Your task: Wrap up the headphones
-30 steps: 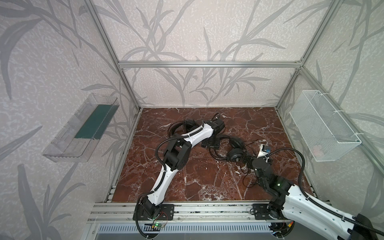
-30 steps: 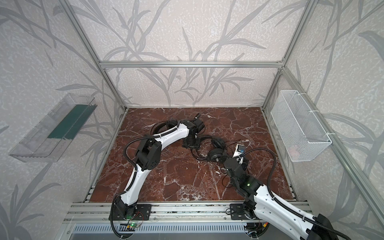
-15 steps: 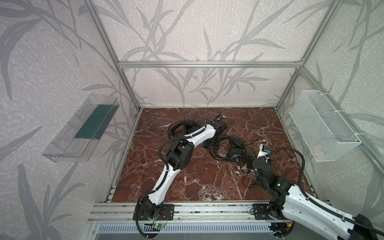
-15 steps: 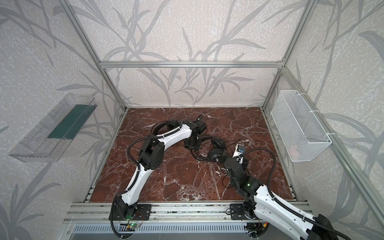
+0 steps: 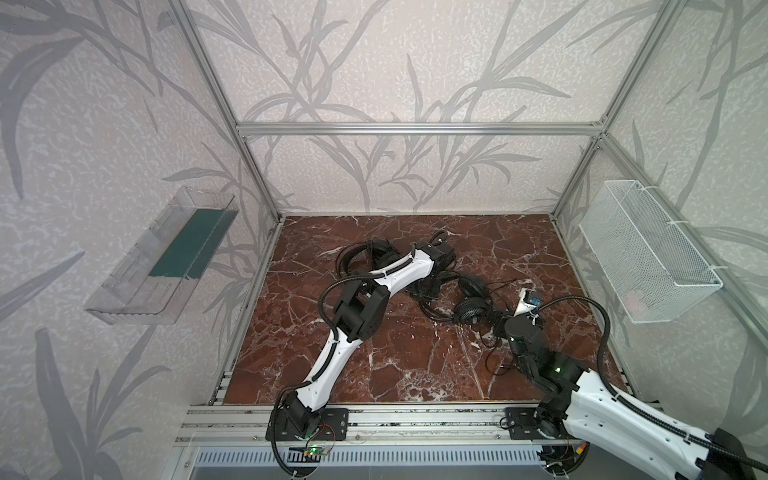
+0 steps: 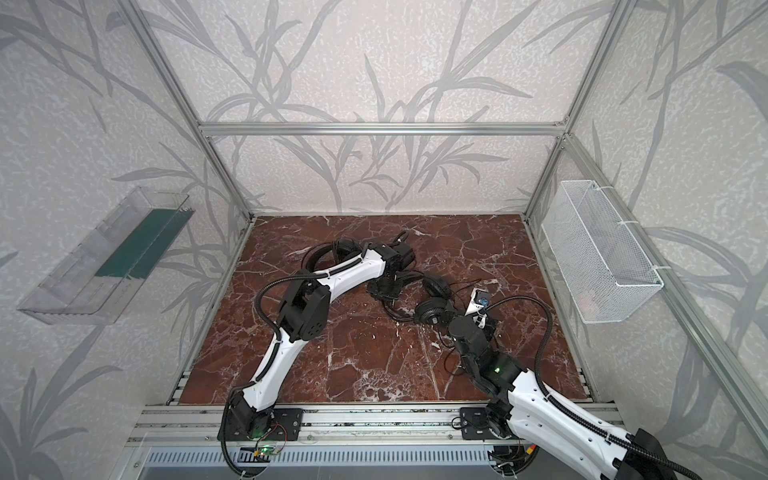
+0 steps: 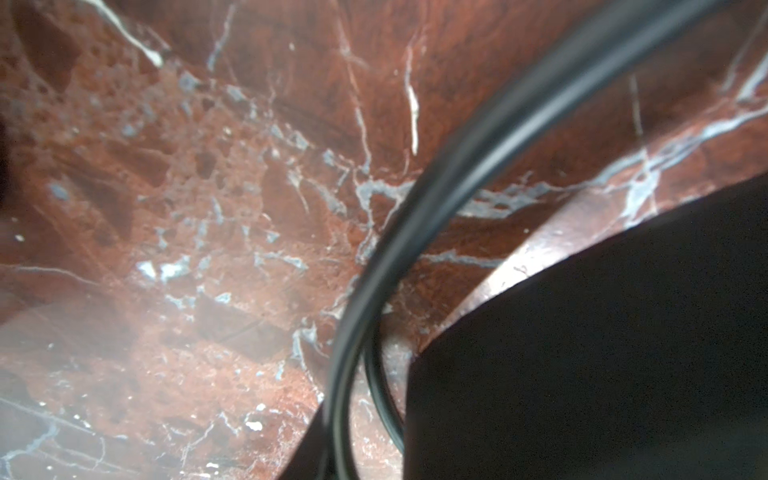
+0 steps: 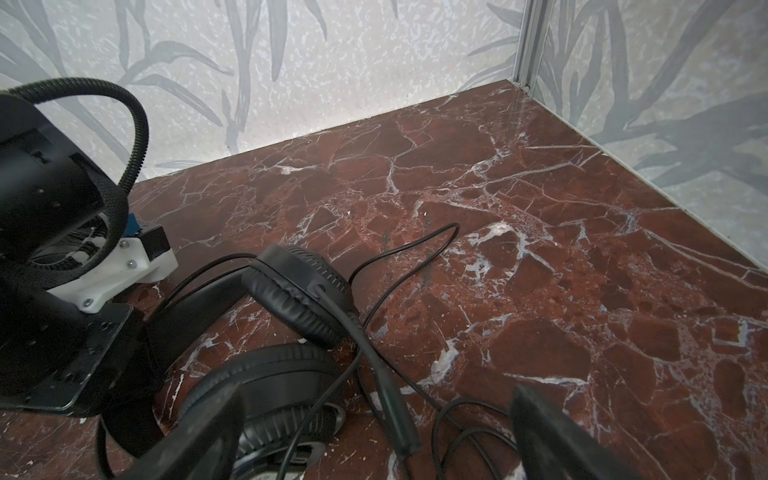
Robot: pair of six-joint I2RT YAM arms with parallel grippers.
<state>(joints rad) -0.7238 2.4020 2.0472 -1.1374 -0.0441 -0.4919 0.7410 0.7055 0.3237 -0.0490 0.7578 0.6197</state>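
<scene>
Hanging on the left wall is a clear plastic tray with a green liner. Next, the left hand is down on the red marble surface over a black headband; whether its jaws are clamped I cannot tell. Behind its white forearm lies one black over-ear headset; the second black headset lies mid-surface, just before the right hand, whose jaws are spread wide. A white wire basket hangs on the right wall. No writing is readable.
</scene>
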